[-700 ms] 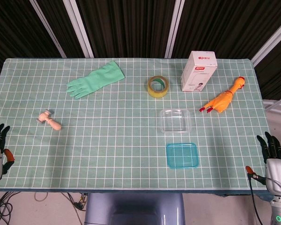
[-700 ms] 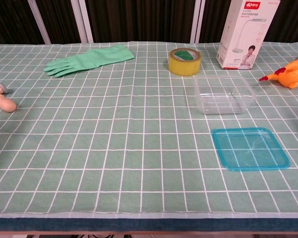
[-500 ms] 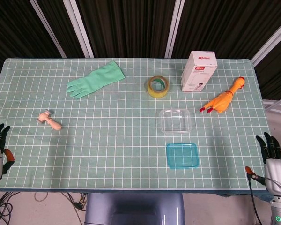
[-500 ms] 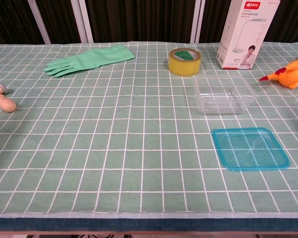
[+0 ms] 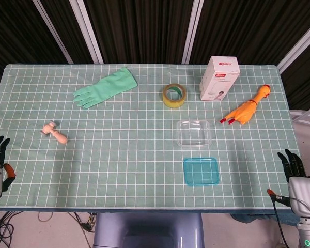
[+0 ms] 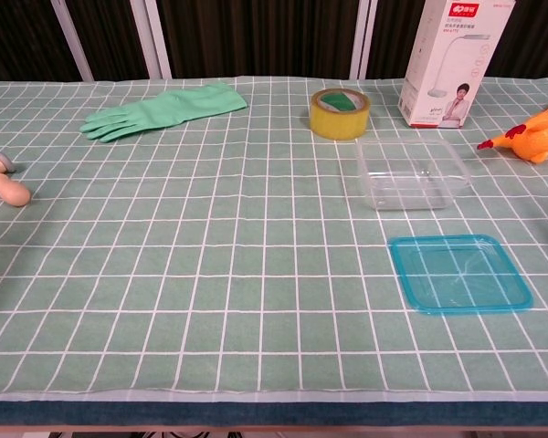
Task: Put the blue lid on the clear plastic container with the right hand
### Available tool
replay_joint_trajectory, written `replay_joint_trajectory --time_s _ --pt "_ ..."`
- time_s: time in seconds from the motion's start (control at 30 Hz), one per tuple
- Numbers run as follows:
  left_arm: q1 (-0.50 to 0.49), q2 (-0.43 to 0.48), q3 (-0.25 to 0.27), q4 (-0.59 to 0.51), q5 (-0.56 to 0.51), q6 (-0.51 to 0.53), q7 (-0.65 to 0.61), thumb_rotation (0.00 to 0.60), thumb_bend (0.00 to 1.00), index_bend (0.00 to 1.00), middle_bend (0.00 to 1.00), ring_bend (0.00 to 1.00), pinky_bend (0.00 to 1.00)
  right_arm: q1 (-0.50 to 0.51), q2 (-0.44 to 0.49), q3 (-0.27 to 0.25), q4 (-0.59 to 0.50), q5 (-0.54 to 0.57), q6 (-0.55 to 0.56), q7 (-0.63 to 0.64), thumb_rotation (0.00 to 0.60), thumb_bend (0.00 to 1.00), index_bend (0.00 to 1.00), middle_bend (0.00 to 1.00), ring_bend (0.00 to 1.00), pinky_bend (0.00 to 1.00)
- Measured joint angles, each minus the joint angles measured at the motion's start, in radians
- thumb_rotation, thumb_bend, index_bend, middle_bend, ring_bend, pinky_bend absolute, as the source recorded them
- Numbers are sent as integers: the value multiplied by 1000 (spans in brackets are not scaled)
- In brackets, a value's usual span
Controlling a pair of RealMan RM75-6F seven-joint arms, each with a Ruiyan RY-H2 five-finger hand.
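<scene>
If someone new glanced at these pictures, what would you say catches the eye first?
Probably the blue lid lying flat near the front edge, with the clear plastic container open just behind it. Next, the orange rubber chicken at the right and the green glove at the far left stand out.

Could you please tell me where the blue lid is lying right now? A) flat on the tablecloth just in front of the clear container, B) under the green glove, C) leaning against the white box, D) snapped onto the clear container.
A: the blue lid lies flat on the tablecloth, a little nearer the robot than the open clear container, apart from it, and neither robot hand touches it.
</scene>
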Motion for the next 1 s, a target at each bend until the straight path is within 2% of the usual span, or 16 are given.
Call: replay_joint_trajectory --time_s 0.03,0.1,0.13,0.17,0.37,0.43,0.57,0.77,1.0 --pt "1 0 0 -3 0 1 0 600 825 52 0 0 0 1 5 -5 -6 -4 -7 6 600 146 25 0 0 860" --pt "1 0 -1 -7 -2 0 -1 600 825 52 0 0 0 6 23 -19 -23 -14 -31 31 600 121 4 0 0 275" --pt "0 0 -1 -7 -4 -2 0 600 825 52 0 0 0 11 35 -24 -31 -17 -48 41 600 114 1 0 0 105" --pt "-2 -1 -2 -8 -9 -7 2 600 825 52 0 0 0 19 50 -28 -41 -18 -69 46 600 103 0 0 0 0" --pt "-5 -9 1 -9 -9 -10 20 600 824 52 0 0 0 109 166 -35 -150 33 -271 -48 600 70 0 0 0 0" --pt "-4 -13 0 -8 -9 -4 27 600 823 52 0 0 0 154 184 -26 -184 83 -343 -103 600 70 0 0 0 0" --pt "-3 -14 -1 -9 -18 -7 25 600 822 52 0 0 0 226 187 -3 -232 199 -419 -220 600 71 0 0 0 0" --pt "-5 -9 -7 -15 -41 -20 19 600 822 52 0 0 0 318 128 25 -275 375 -474 -378 600 71 0 0 0 0" --pt "-7 -3 -8 -21 -51 -31 13 600 821 52 0 0 0 413 -16 48 -268 557 -477 -518 600 71 26 0 0 0"
